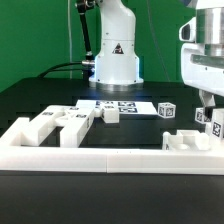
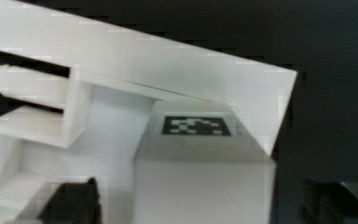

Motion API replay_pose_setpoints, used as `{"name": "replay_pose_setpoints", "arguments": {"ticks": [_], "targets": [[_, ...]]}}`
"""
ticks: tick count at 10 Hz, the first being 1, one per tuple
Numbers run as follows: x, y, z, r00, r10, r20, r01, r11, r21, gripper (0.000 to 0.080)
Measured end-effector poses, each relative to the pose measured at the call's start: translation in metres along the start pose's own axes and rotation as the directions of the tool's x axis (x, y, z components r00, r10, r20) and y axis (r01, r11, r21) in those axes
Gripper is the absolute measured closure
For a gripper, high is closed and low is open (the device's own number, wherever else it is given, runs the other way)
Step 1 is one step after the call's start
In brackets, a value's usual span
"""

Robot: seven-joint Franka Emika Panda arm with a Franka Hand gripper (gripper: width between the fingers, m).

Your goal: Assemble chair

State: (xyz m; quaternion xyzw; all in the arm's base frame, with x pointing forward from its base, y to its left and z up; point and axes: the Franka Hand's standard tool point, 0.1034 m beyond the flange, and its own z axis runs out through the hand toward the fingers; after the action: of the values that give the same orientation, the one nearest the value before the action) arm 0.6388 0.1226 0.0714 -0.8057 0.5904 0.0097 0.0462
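Observation:
My gripper hangs at the exterior view's right, just above a white chair part with marker tags that rests on the black table. In the wrist view the gripper is open, with its dark fingertips on either side of a broad white part bearing a marker tag. There is a gap between the part and the other fingertip. More white chair parts lie at the exterior view's left, with a small block and a tagged cube near the middle.
The marker board lies flat before the robot base. A long white wall runs along the table's front edge. A green backdrop stands behind.

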Motion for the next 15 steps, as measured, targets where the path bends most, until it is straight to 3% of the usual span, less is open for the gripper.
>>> {"name": "replay_pose_setpoints", "arguments": {"ticks": [1, 5, 8, 9, 11, 15], "targets": [[-0.0009, 0.0001, 0.0004, 0.998, -0.068, -0.001, 0.068, 0.998, -0.001, 0.0176], [-0.0070, -0.0003, 0.0014, 0.916, -0.400, 0.001, 0.400, 0.916, -0.006, 0.0150], [-0.0108, -0.0019, 0.0003, 0.763, -0.646, 0.001, 0.646, 0.763, -0.010, 0.0150], [-0.0091, -0.0027, -0.0005, 0.664, -0.748, -0.002, 0.748, 0.664, -0.016, 0.0150], [-0.0076, -0.0028, -0.0008, 0.561, -0.828, -0.003, 0.828, 0.560, -0.020, 0.0150], [-0.0049, -0.0026, -0.0015, 0.280, -0.960, -0.001, 0.958, 0.279, -0.058, 0.0150]]}}
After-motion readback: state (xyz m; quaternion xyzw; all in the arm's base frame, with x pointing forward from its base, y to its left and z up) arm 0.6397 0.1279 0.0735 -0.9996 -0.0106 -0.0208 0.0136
